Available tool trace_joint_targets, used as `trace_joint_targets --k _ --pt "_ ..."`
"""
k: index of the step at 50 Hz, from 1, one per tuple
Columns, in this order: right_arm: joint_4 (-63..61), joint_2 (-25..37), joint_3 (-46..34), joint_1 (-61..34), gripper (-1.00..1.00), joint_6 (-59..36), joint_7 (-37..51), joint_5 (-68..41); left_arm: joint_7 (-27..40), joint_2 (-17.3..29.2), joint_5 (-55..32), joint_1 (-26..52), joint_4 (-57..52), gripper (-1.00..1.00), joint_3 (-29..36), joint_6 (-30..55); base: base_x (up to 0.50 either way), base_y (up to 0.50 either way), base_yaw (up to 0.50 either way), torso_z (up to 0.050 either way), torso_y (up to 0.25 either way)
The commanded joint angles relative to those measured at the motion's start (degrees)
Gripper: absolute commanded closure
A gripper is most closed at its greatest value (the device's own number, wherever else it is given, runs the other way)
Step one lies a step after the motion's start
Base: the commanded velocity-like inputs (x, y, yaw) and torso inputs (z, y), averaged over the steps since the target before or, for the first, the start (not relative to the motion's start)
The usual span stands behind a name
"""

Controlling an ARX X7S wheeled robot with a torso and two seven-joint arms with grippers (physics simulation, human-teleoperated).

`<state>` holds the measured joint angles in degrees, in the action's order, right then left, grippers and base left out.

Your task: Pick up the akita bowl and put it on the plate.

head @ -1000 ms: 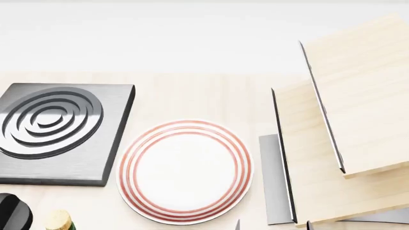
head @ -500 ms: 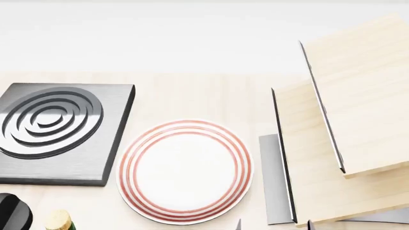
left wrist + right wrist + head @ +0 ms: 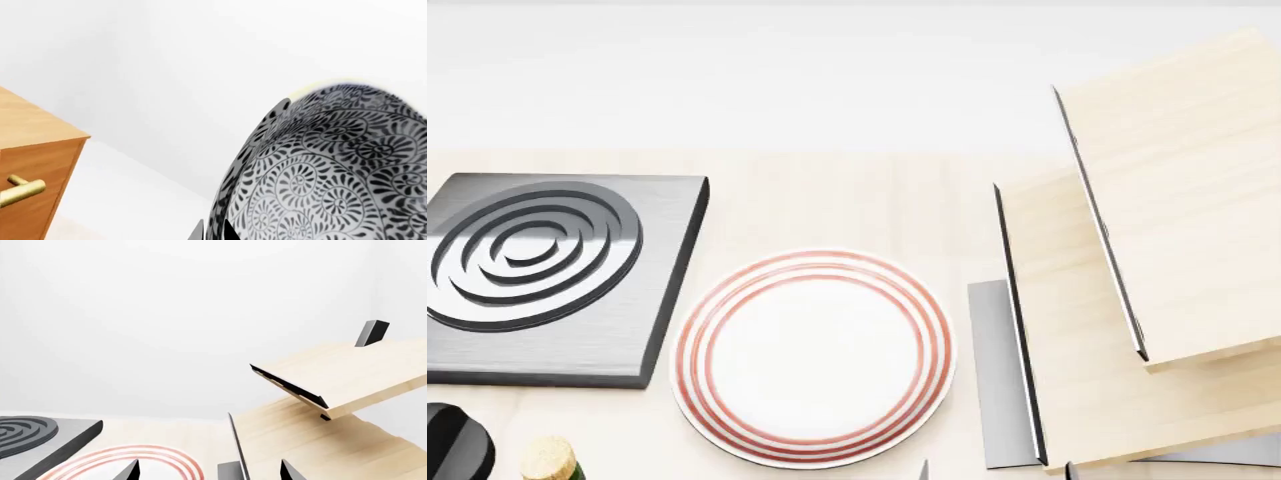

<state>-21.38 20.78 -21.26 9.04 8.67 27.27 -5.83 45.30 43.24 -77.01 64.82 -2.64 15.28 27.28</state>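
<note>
Akita bowl tipped on edge

The akita bowl, right up against the left claw, is white under a dense black-grey floral swirl pattern, with a pale greenish rim. Ahead of the right claw, the plate is white with three thin red rings — the burner beside it dark grey, the shelf boards pale wood — and a cabinet is orange-brown with a brass handle.

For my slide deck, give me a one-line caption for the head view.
Empty red-ringed plate on a wooden counter, beside a square dark burner.
</note>
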Motion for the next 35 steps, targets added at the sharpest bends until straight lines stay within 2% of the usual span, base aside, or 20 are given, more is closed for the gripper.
trace_joint_targets --k 1,9,15,18,35 --pt "0.78 0.07 -0.14 -0.19 -1.00 0.41 -0.03 -0.35 -3.66 -7.95 2.06 6.32 10.11 1.00 4.26 0.22 0.00 0.00 0.00 0.000 0.000" --pt "1.10 0.24 -0.09 -0.35 -1.00 0.50 -0.04 -0.66 -6.85 -13.11 4.02 9.27 16.79 1.00 9.47 3.14 0.00 0.00 0.00 0.000 0.000" --pt "0.72 0.61 0.18 -0.13 -1.00 0.44 0.09 -0.99 -6.24 -16.83 1.33 10.92 20.29 1.00 10.91 6.80 0.00 0.00 0.00 0.000 0.000" --pt "0.69 0.70 0.38 -0.13 -1.00 0.53 0.15 -1.23 -5.35 -18.25 -2.79 11.27 22.19 1.00 9.20 8.35 0.00 0.00 0.00 0.000 0.003" --pt "2.65 0.24 -0.46 -0.63 -1.00 1.28 0.05 -1.06 0.70 -20.18 -15.70 11.81 25.46 1.00 6.23 16.59 0.00 0.00 0.00 0.000 0.001"
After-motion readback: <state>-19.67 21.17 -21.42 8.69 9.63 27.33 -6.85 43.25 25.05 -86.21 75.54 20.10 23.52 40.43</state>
